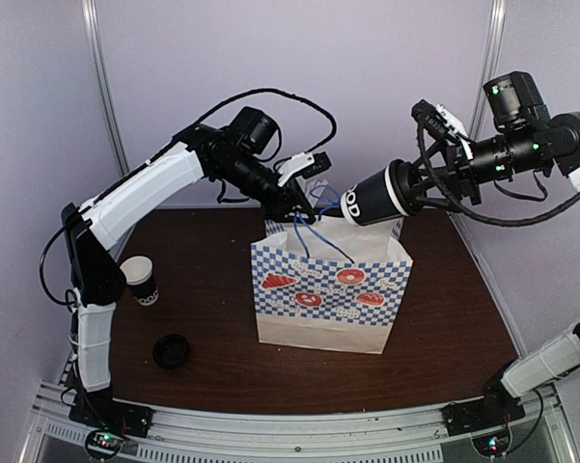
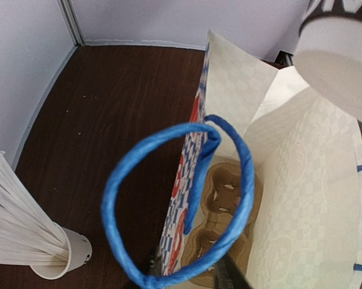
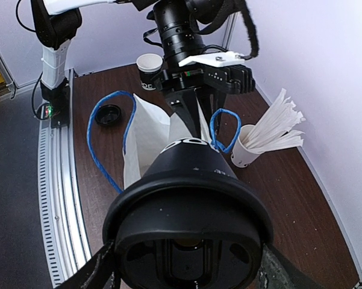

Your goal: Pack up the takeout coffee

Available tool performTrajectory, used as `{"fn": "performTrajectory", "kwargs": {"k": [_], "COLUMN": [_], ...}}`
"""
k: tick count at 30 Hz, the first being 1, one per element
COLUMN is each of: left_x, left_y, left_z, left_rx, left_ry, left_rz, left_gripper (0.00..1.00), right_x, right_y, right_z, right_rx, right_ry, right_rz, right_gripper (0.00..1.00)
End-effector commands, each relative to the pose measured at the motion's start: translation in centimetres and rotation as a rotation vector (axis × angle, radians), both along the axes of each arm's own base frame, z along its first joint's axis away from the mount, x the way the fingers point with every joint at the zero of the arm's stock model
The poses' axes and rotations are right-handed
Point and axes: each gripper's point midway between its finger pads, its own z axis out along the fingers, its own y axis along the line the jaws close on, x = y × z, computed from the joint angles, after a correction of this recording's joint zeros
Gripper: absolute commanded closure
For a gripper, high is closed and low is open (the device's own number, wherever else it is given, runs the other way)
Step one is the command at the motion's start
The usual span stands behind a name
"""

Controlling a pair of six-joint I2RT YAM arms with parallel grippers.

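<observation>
Gripping takeout coffee (image 1: 372,201), right hand (image 1: 405,189), above bag (image 1: 333,289)

This is a robot test booth in a lab. Plain pale partition walls (image 1: 367,77) joined by thin metal posts (image 1: 104,77) enclose a dark brown wood-grain surface (image 1: 212,289). A ribbed aluminium rail (image 1: 299,439) runs along the near edge, and a black-and-white robot arm (image 1: 145,193) reaches in.

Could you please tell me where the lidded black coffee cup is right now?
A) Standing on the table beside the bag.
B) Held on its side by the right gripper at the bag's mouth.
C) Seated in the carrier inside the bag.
B: the right gripper clamps the takeout coffee at its lid end, tipped sideways over the open top of the paper bag.
</observation>
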Motion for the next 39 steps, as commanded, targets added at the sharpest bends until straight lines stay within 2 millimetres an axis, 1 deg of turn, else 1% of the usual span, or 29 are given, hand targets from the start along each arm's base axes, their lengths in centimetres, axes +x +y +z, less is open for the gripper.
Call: {"fn": "performTrajectory", "kwargs": {"k": [1, 2, 3, 6, 9, 13, 16, 18, 21, 26, 29, 32, 35, 36, 37, 39], "left_x": [-0.5, -0.5, -0.6, -0.8, -1.4, -2.7, -4.0, -4.9, -5.7, -7.1, -7.3, -7.0, -6.2, -6.2, -5.8, -5.6], "left_y": [-0.3, -0.3, -0.3, -0.1, 0.0, 0.2, 0.6, 0.9, 1.2, 1.2, 1.1, 1.3, 2.1, 2.3, 2.7, 3.2], "left_z": [0.5, 0.5, 0.6, 1.0, 2.3, 4.6, 5.9, 6.6, 7.3, 7.6, 7.4, 7.1, 7.0, 6.5, 6.4, 6.4], "left_rx": [-0.021, -0.02, -0.021, -0.026, -0.054, -0.09, -0.101, -0.101, -0.091, -0.07, -0.047, -0.042, -0.055, -0.057, -0.067, -0.092], "left_ry": [-0.009, -0.008, -0.008, -0.014, -0.014, -0.031, -0.054, -0.067, -0.075, -0.066, -0.099, -0.14, -0.163, -0.163, -0.159, -0.158], "left_rz": [-0.051, -0.052, -0.052, -0.051, -0.047, -0.028, -0.006, 0.01, 0.06, 0.13, 0.197, 0.273, 0.367, 0.376, 0.427, 0.472], "left_gripper": [0.85, 0.96, 0.99, 1.0, 1.0, 1.0, 1.0, 1.0, 1.0, 1.0, 1.0, 1.0, 1.0, 1.0, 1.0, 1.0], "right_x": [-0.9, -1.0, -1.1, -1.8, -2.2, -2.1, -2.0, -2.2, -2.4, -3.0, -3.9, -4.6, -5.0, -5.2, -5.4, -5.7], "right_y": [1.6, 1.9, 2.3, 3.3, 3.8, 4.3, 4.7, 5.0, 5.5, 6.3, 6.9, 7.2, 7.3, 7.3, 7.3, 7.3], "right_z": [-1.1, -1.3, -1.6, -2.1, -2.3, -2.7, -3.1, -3.3, -3.9, -5.2, -6.1, -7.4, -8.7, -9.0, -9.3, -9.9], "right_rx": [-0.018, -0.021, -0.024, -0.038, -0.062, -0.114, -0.153, -0.172, -0.205, -0.279, -0.332, -0.399, -0.47, -0.489, -0.503, -0.526], "right_ry": [0.026, 0.034, 0.042, 0.051, 0.038, -0.003, -0.037, -0.053, -0.071, -0.105, -0.135, -0.171, -0.207, -0.217, -0.224, -0.233], "right_rz": [0.068, 0.078, 0.09, 0.125, 0.146, 0.15, 0.152, 0.16, 0.174, 0.208, 0.242, 0.272, 0.288, 0.293, 0.3, 0.312], "right_gripper": [0.41, 0.41, 0.41, 0.41, 0.41, 0.42, 0.41, 0.41, 0.42, 0.42, 0.42, 0.42, 0.43, 0.43, 0.43, 0.43]}}
